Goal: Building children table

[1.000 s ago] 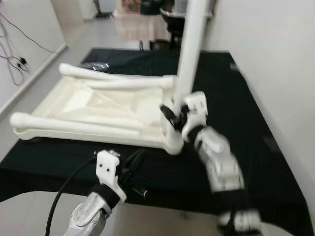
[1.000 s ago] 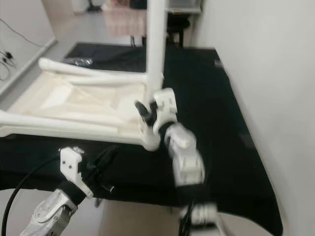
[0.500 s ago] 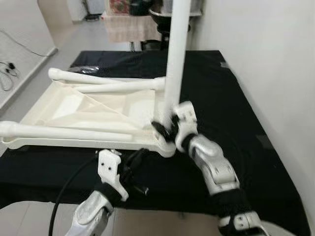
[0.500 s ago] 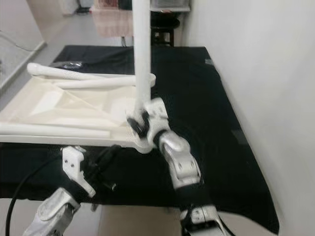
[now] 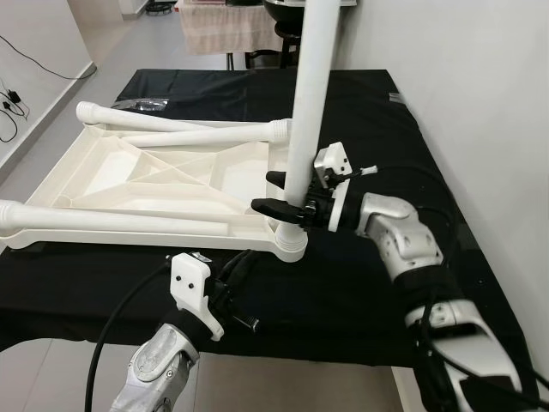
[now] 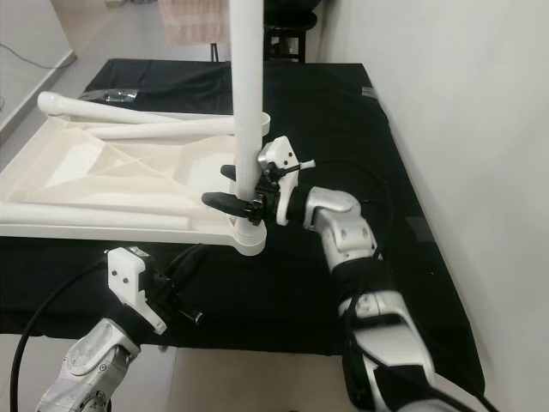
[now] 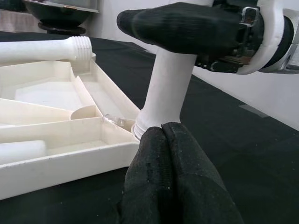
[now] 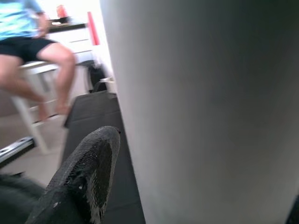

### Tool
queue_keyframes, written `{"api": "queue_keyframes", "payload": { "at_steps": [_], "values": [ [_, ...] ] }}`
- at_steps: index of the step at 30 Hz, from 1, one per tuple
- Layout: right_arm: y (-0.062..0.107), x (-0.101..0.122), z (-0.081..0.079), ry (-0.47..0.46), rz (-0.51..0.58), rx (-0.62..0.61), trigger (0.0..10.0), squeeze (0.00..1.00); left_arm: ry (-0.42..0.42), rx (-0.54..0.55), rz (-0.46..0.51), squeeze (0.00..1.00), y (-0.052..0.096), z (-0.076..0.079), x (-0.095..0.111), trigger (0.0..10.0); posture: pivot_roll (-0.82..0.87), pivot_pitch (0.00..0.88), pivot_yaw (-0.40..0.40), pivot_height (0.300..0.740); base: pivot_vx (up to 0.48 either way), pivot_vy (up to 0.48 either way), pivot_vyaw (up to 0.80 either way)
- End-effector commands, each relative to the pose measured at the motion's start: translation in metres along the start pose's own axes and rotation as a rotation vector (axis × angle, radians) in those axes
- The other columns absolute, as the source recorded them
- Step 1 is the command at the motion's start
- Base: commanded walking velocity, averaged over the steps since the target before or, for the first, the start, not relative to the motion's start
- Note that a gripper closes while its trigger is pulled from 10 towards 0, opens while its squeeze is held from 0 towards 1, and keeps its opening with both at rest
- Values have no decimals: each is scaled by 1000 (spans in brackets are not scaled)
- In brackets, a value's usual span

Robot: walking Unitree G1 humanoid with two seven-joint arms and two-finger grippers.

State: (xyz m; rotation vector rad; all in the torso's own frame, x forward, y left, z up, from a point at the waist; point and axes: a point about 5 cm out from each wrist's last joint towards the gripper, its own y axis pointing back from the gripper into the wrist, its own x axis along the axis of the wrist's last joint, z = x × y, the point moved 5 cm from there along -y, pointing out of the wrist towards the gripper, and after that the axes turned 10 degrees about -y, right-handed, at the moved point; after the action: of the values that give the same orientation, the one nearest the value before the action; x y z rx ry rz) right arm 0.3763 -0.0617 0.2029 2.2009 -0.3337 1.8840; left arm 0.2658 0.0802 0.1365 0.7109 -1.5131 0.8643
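While my right gripper (image 5: 276,193) is open around the upright leg (image 5: 306,94) at the tabletop (image 5: 129,172) corner, five o'clock — any sideways pull cross-threads it; left gripper (image 5: 236,287) shut, idle.

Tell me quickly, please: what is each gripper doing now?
Left gripper: closed, holding nothing, low in front of the table.
Right gripper: open around the upright white leg.

Right pincer (image 5: 280,196) open, left pincer (image 5: 243,273) closed
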Motion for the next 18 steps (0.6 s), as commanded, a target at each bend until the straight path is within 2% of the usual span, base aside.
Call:
{"api": "queue_keyframes", "payload": {
  "at_steps": [1, 7, 8, 9, 10, 11, 13, 14, 18],
  "values": [
    [-5, -6, -8, -10, -35, 88, 10000, 0, 0, 10, -12, 0, 2, 0, -4, 10000, 61, 72, -30, 740, 0, 0, 0],
    [-3, -7, -8, -28, -46, 121, 10000, 0, 0, 12, -9, 0, 1, 0, -3, 10000, 67, 83, -26, 740, 0, 0, 0],
    [-1, -8, -7, -34, -47, 120, 8471, 0, 0, 12, -8, 0, 1, 0, -2, 10000, 66, 86, -26, 740, 0, 0, 0],
    [-1, -8, -7, -34, -47, 120, 8471, 0, 0, 12, -8, 0, 1, 0, -2, 10000, 66, 86, -26, 740, 0, 0, 0],
    [1, -11, -4, -33, -54, 108, 4667, 0, 1, 13, -6, 0, 1, 0, -1, 10000, 62, 90, -23, 740, 0, 0, 0],
    [4, -12, -1, -33, -55, 89, 431, 0, 1, 13, -5, 0, 1, 0, -1, 10000, 61, 92, -23, 740, 0, 0, 0],
    [5, -13, 1, -32, -55, 79, 431, 0, 2, 14, -5, 0, 1, 0, 0, 10000, 60, 93, -22, 740, 0, 0, 0],
    [6, -13, 4, -29, -54, 63, 0, 0, 2, 14, -4, 0, 1, 0, 0, 10000, 58, 96, -20, 740, 0, 0, 0],
    [9, -16, 12, -21, -39, 4, 0, 0, 3, 14, -3, 0, 1, -1, 1, 10000, 54, 105, -13, 740, 0, 0, 0]
  ]
}}
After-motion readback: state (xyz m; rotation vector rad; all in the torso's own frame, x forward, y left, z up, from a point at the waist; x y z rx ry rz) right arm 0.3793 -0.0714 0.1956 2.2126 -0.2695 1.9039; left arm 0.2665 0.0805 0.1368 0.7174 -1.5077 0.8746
